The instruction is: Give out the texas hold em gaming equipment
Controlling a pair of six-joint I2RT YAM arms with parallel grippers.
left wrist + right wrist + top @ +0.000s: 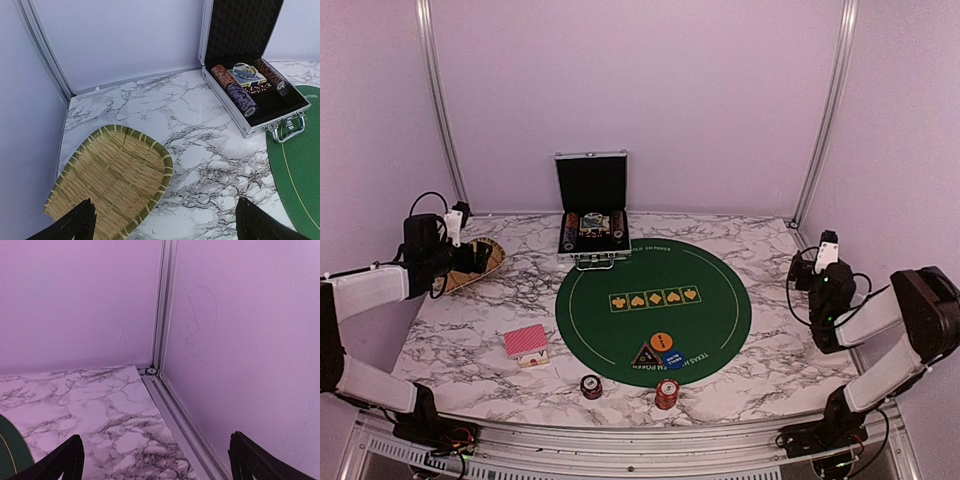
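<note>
Marble tabletop (470,330) with a green mat (710,320) mid-frame: red-backed cards (525,341) lie lower left of it, chip stacks (591,386) (667,394) below it, marker discs (662,340) on its lower part. Left gripper (164,200), by the woven tray (115,165), and right gripper (156,436) both gape empty.

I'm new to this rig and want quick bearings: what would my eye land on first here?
The round green mat in the middle of the table stands out, with an orange disc, a black triangle and a blue disc near its front edge. Behind it stands an open case; nearer the arms lie a red deck, a dark chip stack and a red one.
</note>
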